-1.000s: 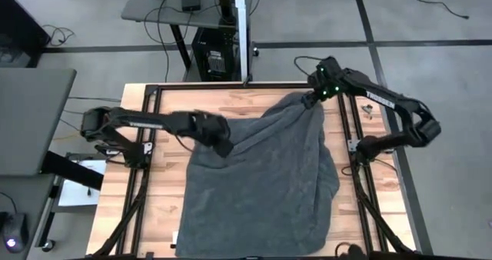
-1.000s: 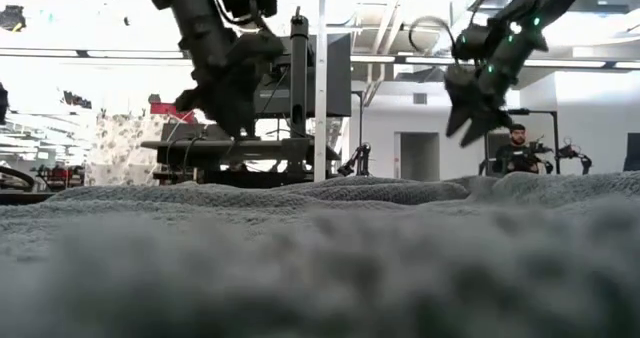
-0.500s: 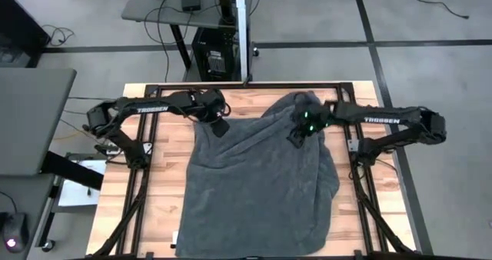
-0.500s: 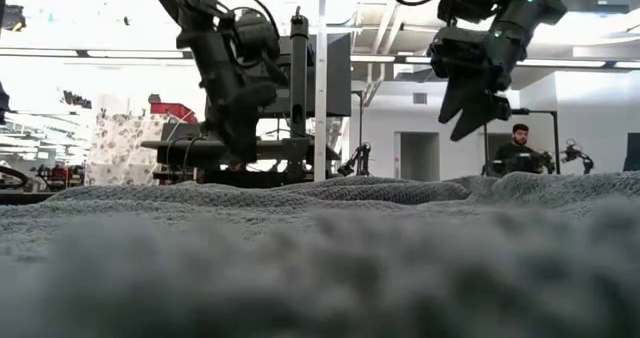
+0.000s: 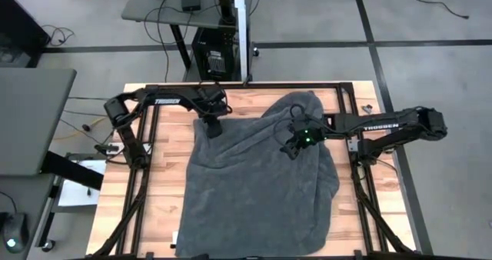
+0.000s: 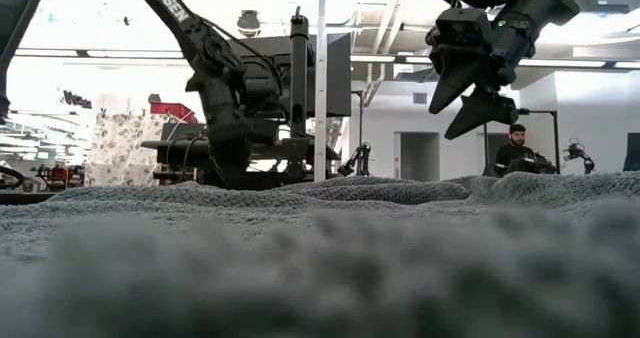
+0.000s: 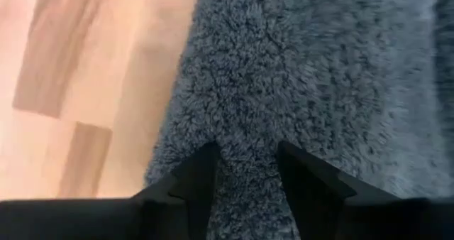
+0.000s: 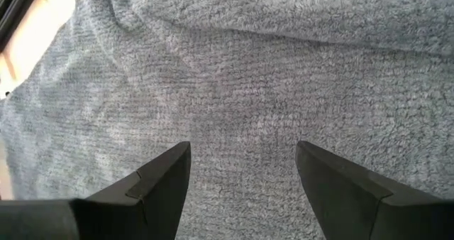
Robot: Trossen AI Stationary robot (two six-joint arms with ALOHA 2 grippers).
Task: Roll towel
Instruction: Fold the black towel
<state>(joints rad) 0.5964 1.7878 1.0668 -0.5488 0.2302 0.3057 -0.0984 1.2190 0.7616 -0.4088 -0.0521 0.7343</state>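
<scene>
The towel (image 5: 257, 187) lies spread over the middle of the wooden worktop (image 5: 165, 148), unrolled, and it's an untidy sheet: the far right corner is bunched into a hump, the right edge wavy, the near edge at or over the front of the worktop. No roll started anywhere that shows.

Left gripper (image 5: 210, 127) is down at the towel's far left corner. In the left wrist view its jaws stand parted with pile showing between the two tips (image 7: 245, 172), right beside the cloth's edge where bare wood begins. Whether any cloth is actually pinched, I can't tell; it looks more like tips resting on the pile than a bite.

Right gripper (image 5: 293, 146) hangs over the upper middle of the towel, jaws wide apart and empty, clear of the cloth in the low view (image 6: 470, 83).

Now, the risks as I judge them. One: the left jaws sit so close to the edge that a closing could catch only fluff, and the corner would slip out the moment it's lifted. Two: the grippers aren't level, the left at a corner and the right inboard of that hump, so a roll begun from here would likely run crooked and turn into a cone. Three: the bunched corner would get folded in as a lump. Four: dragging could pull the near edge off the front.
</scene>
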